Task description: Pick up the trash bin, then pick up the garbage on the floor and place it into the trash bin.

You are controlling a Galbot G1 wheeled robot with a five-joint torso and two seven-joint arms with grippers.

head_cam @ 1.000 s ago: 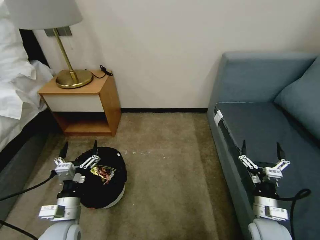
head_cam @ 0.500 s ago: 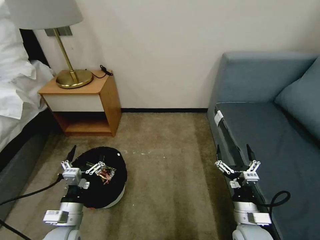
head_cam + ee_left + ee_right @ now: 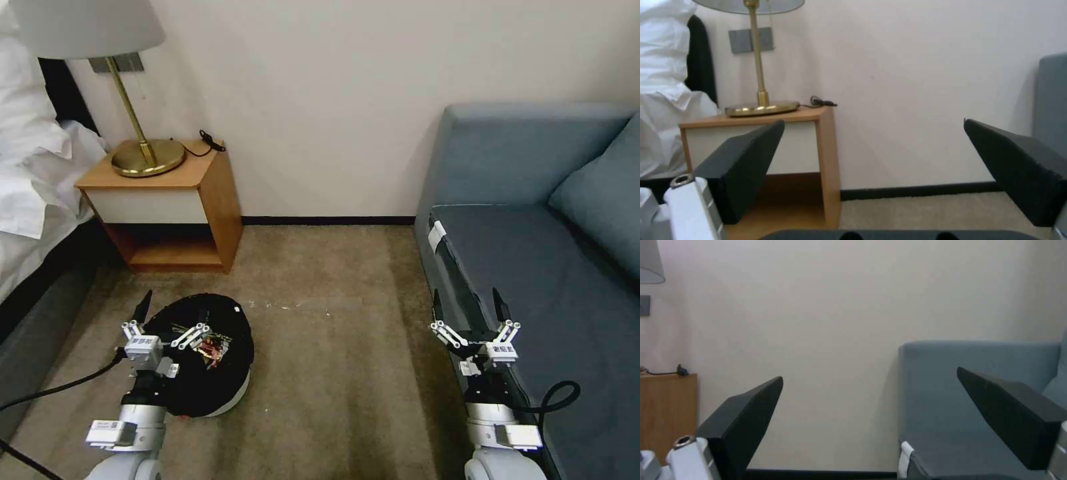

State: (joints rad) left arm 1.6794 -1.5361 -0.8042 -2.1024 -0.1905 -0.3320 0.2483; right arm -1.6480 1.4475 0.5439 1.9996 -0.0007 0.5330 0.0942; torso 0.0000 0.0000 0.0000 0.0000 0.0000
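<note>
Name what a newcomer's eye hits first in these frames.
The trash bin, black against the beige floor, sits in front of the nightstand with colourful garbage inside. The left gripper hovers open over the bin's near-left rim. The right gripper hangs open at the front edge of the blue-grey sofa, holding nothing.

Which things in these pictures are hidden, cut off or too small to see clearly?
- Trash bin: in the head view the left gripper and its arm cover the near-left part.
- Garbage inside the bin: too small to tell the pieces apart.
- Lamp: shade cut by the top edge.
- Sofa: the right gripper hides part of the seat front; the right edge cuts it.
</note>
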